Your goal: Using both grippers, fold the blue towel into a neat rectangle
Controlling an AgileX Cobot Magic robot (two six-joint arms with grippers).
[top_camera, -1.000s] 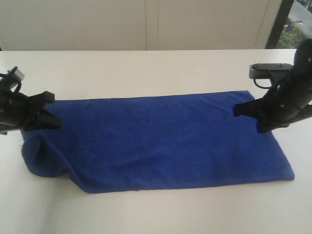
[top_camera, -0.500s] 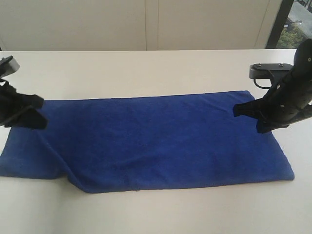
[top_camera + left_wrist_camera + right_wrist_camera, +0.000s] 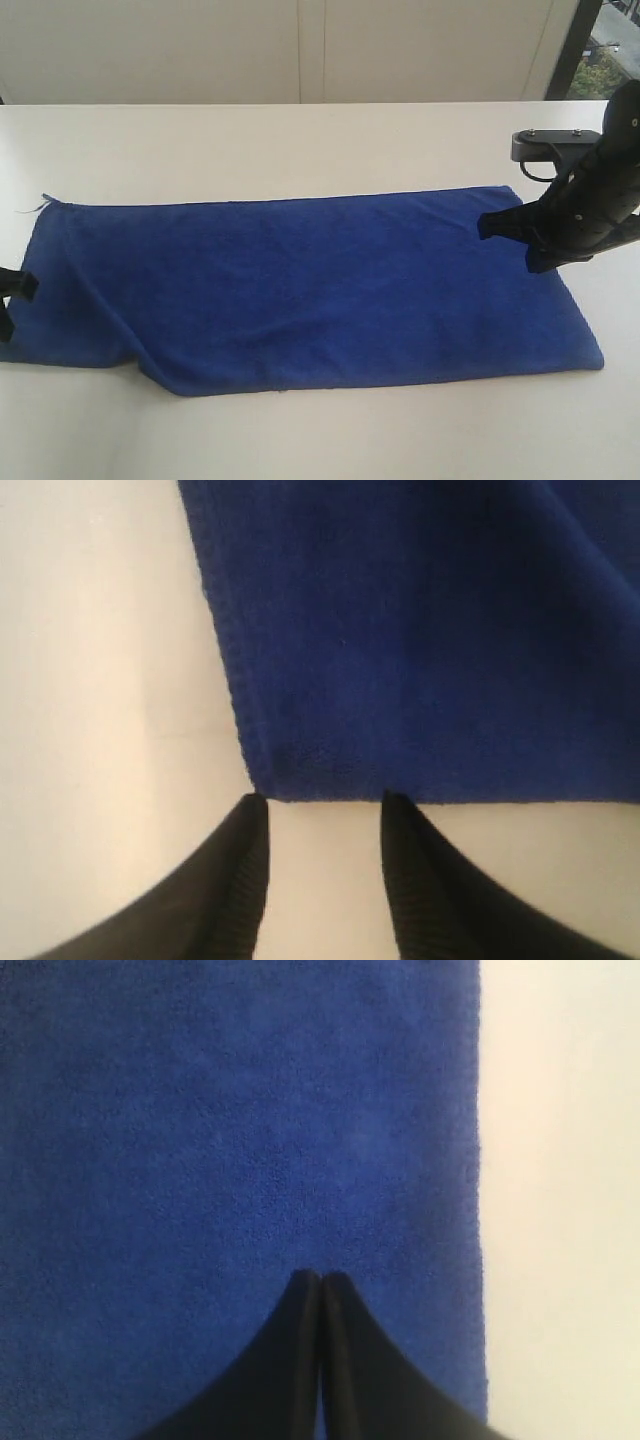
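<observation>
left tool (image 3: 322, 800) fingers parted, right tool (image 3: 320, 1276) fingers pressed together

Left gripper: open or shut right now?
Open. In the left wrist view the black left jaw gripper has its fingers apart, pale table between them, just off the royal-blue microfibre towel's hem, holding nothing.

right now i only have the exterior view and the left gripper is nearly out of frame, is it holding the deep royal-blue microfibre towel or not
observer: No. The left gripper has its jaws open, with the tips just off the hem of the deep royal-blue microfibre towel and only pale table between them.
operator: ok and the right one, its jaws are in view over the towel from here
observer: The right gripper has its jaws shut together, tips over flat cloth near the towel's side edge.
</observation>
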